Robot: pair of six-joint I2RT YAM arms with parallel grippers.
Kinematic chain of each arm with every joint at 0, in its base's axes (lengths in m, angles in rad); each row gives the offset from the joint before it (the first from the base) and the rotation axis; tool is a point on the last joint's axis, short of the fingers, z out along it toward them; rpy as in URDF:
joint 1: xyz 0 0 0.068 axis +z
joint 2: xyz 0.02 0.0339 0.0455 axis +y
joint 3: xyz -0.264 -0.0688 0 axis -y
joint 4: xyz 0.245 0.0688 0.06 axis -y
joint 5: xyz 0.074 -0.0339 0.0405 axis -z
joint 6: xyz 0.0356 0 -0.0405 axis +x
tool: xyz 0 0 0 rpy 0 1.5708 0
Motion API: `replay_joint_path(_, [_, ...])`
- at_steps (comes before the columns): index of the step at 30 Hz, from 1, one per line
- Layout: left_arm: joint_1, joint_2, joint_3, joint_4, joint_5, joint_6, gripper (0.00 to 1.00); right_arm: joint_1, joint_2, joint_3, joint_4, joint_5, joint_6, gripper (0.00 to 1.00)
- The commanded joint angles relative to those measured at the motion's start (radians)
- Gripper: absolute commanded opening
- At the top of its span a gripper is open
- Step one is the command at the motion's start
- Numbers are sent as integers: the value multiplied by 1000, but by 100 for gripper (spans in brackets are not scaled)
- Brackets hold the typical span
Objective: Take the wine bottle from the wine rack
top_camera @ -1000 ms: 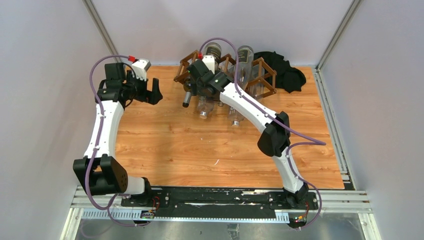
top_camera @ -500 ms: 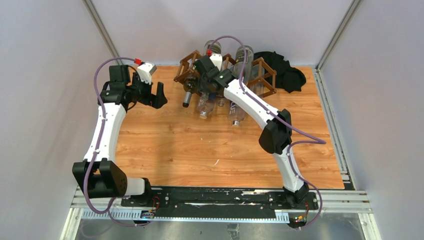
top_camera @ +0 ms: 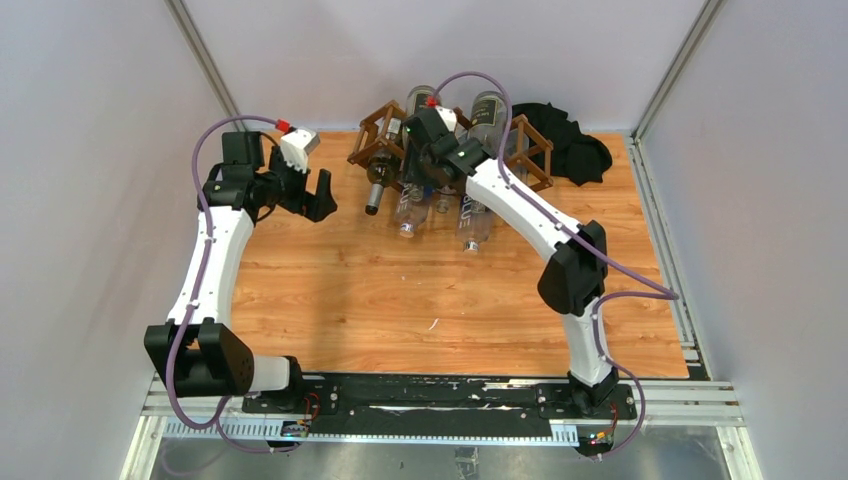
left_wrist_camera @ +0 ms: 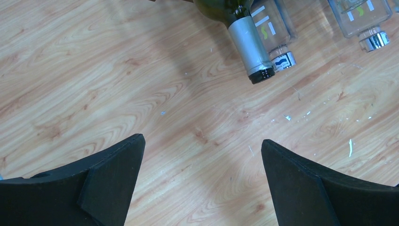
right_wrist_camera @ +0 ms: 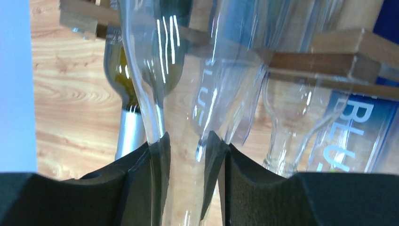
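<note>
From the overhead camera, I see my right claw (top_camera: 416,178) pushed up against the front of the wine rack (top_camera: 533,132) at the far edge of the table. The clear bottle (top_camera: 407,214) lies in the rack, its neck pointing back towards the arm bases and reaching out just past the claw. A green bottle (top_camera: 377,187) lies just to the claw's left, and a black cloth (top_camera: 575,150) sits well off to its right. My left claw (top_camera: 310,198) hangs over bare table, spread wide, well apart from the rack.

On the left wrist camera, the left claw (left_wrist_camera: 202,141) is released and holds nothing. The green bottle's (left_wrist_camera: 249,44) foil neck lies ahead of it, with the clear bottle (left_wrist_camera: 277,33) just beyond.

On the right wrist camera, the right claw (right_wrist_camera: 186,146) is clenched on the clear bottle's (right_wrist_camera: 188,94) neck, a pad pressed on either side. The green bottle (right_wrist_camera: 123,84) is just left of the claw, and the rack's slats (right_wrist_camera: 310,61) cross ahead and above.
</note>
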Motion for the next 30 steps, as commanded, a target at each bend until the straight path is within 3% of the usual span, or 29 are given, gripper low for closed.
replay_joint_path(1, [-10,-24,3,-26,22,37,100,-6,-163,-52,132,-91,-17,0])
replay_joint_path(7, [-15,-26,4,-25,41,50,100,-40,-258,-160,228,-239,26,0])
replay_joint_path(22, [-109,-14,37,-25,68,177,100,-68,-452,-288,244,-376,12,0])
replay_joint_path(30, [-139,-24,73,-26,121,253,100,-96,-485,-304,293,-539,55,0])
